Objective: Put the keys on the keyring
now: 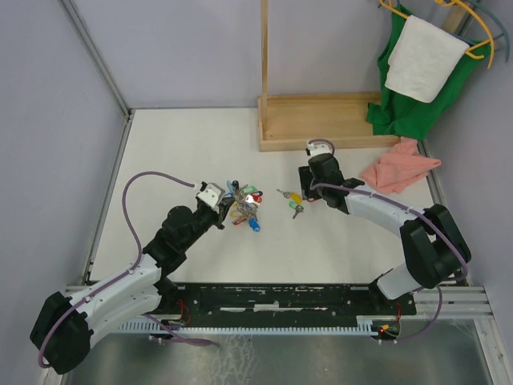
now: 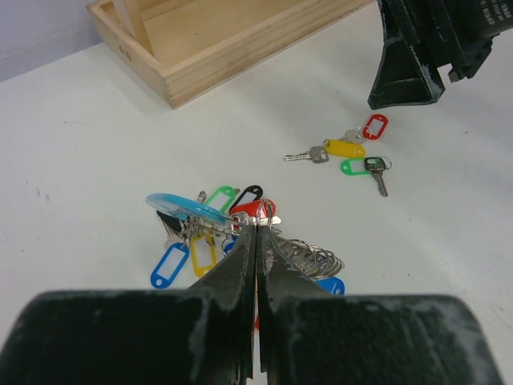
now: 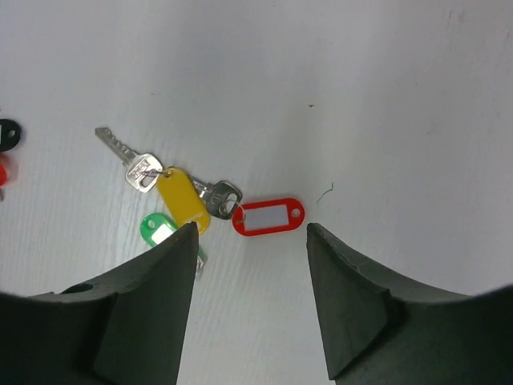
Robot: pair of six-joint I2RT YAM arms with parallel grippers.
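Observation:
The keyring [image 1: 243,207] hangs above the table's middle, a light-blue band [image 2: 186,206] joined to grey metal, strung with many multicoloured tags. My left gripper [image 1: 228,211] is shut on its metal part, jaws pressed together at the ring [image 2: 256,228]. To the right, apart from it, the keys [image 1: 292,200] lie loose on the table, carrying a yellow tag [image 3: 183,199], a red tag [image 3: 268,216] and a green tag [image 3: 157,229]. My right gripper [image 3: 251,227] hovers open just above them with nothing between its fingers; the red tag sits just beyond the gap. From the left wrist view it is the dark right gripper [image 2: 405,72] above the keys [image 2: 345,149].
A wooden stand with a tray base [image 1: 321,120] stands at the back. A pink cloth [image 1: 399,168] lies behind my right arm. A green cloth and white towel [image 1: 421,60] hang at the back right corner.

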